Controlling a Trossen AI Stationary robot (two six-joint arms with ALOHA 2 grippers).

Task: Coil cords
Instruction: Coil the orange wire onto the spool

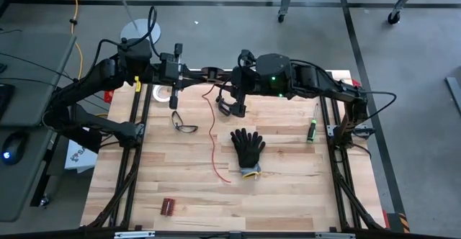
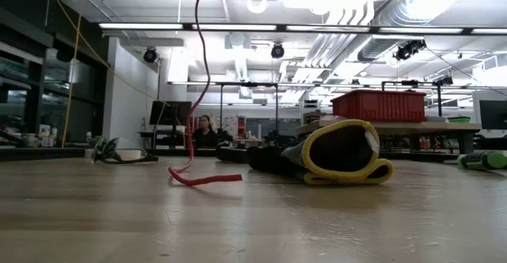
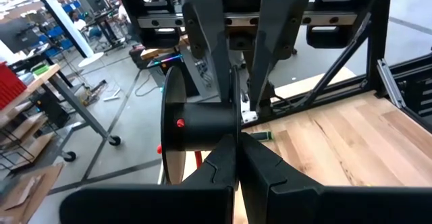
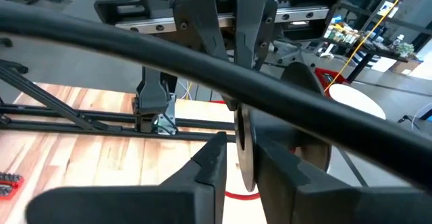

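Note:
A small black round spool [image 1: 215, 73] is held in the air above the table's far part, between my two grippers. A thin red cord [image 1: 213, 134] hangs down from it. The cord's lower length lies on the wood and ends near the black glove [image 1: 247, 150]. In the low view the cord [image 2: 192, 97] drops from above and its end [image 2: 207, 180] lies flat on the table. My left gripper [image 1: 207, 72] comes from the left and my right gripper [image 1: 225, 75] from the right. Both are shut on the spool. My left gripper pinches the rim of one thin flange [image 3: 235, 137] between its two fingers, level, from the table's left. The spool's hub [image 3: 202, 126] and other flange [image 3: 169, 133] stick out to one side. The spool is clear of the table. My right gripper has the same thin flange [image 4: 244, 150] edge-on between its two fingers, level, from the table's right and opposite the left gripper's fingers [image 4: 202, 21]. The second flange [image 4: 307, 116] stands beyond it. The spool is lifted clear, with the cord hanging slack below.
Safety glasses [image 1: 184, 124] lie left of the cord, and a white tape ring [image 1: 160, 93] lies at the far left. A green-handled screwdriver [image 1: 312, 128] lies at the right, and a small red object [image 1: 168, 206] lies near the front edge. A yellow cable [image 1: 75, 19] runs over the floor beyond the table.

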